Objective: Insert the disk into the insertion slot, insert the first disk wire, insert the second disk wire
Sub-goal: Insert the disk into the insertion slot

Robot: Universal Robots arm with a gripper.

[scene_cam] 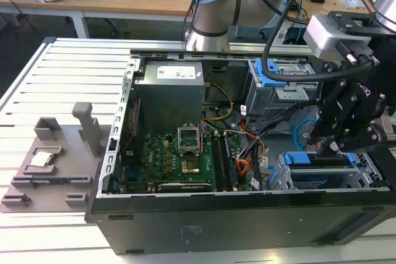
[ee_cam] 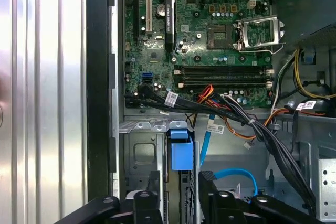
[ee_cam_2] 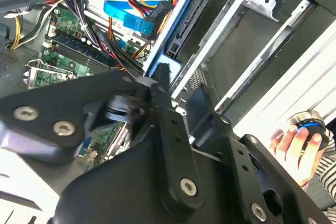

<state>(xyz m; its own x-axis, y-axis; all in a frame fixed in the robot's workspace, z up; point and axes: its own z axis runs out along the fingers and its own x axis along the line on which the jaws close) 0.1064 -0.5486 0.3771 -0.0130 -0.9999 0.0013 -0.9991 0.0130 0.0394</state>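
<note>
1. Exterior view: an open computer case (scene_cam: 185,230) lies on a slatted table (scene_cam: 37,91). The gripper (scene_cam: 330,148) hangs over the insertion slot (scene_cam: 322,180), which sits in the case's corner on the exterior view's right. The disk (scene_cam: 297,158) sits on edge in that slot, its blue frame showing along the top.
2. Second wrist view: the gripper (ee_cam_2: 181,90) is released, its jaws apart. One finger (ee_cam_2: 163,93) is just beside the blue frame of the disk (ee_cam_2: 176,24). A person's hand (ee_cam_2: 291,142) rests outside the case.
3. First wrist view: the disk (ee_cam: 181,153) stands in the insertion slot (ee_cam: 137,153), with its near end between the spread fingers (ee_cam: 207,192). A blue cable (ee_cam: 231,174) curls beside it, and the motherboard (ee_cam: 210,30) lies beyond.
</note>
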